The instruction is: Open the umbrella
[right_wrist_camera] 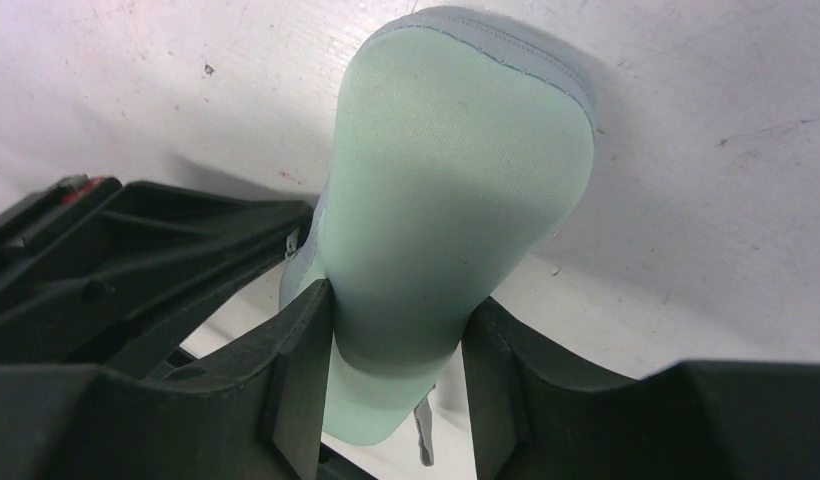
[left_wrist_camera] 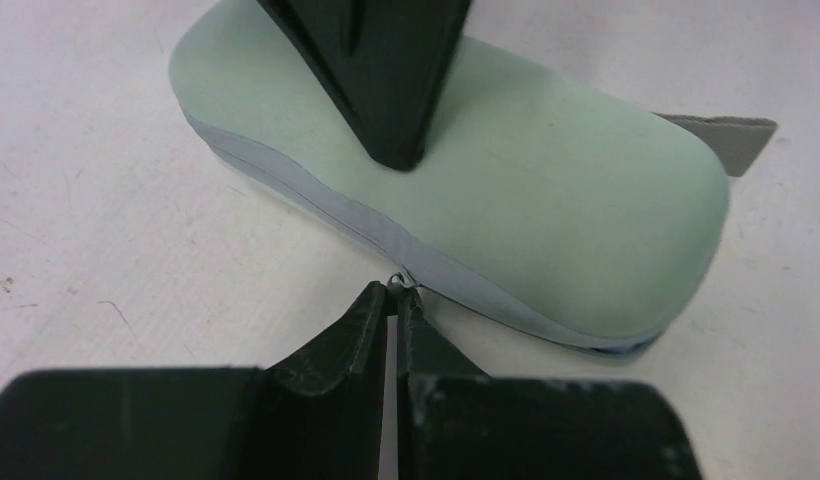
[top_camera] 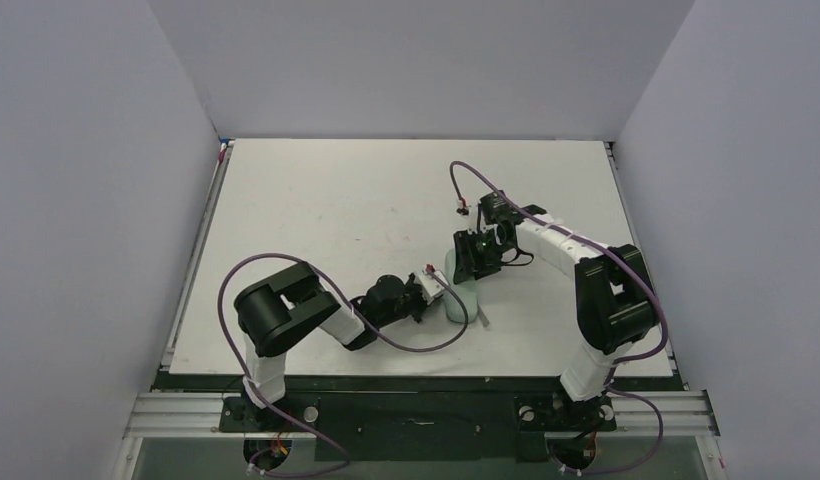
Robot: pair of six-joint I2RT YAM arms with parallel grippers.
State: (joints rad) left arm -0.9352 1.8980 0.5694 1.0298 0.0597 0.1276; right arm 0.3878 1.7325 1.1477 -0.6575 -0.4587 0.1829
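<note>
pale-green oblong fabric umbrella (right_wrist_camera: 456, 190) | right fingers (right_wrist_camera: 301, 380) clamp it | left fingers (left_wrist_camera: 358, 335) pressed together

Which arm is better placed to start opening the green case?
Left. The left claw pinches the small metal tab at the seam of the case; the right claw only clamps it.

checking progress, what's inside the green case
Nothing inside shows: the umbrella capsule is closed, only its pale-green shell and grey seam visible. The left claw pinches a small metal pull at the seam; the right claw clamps one end.
</note>
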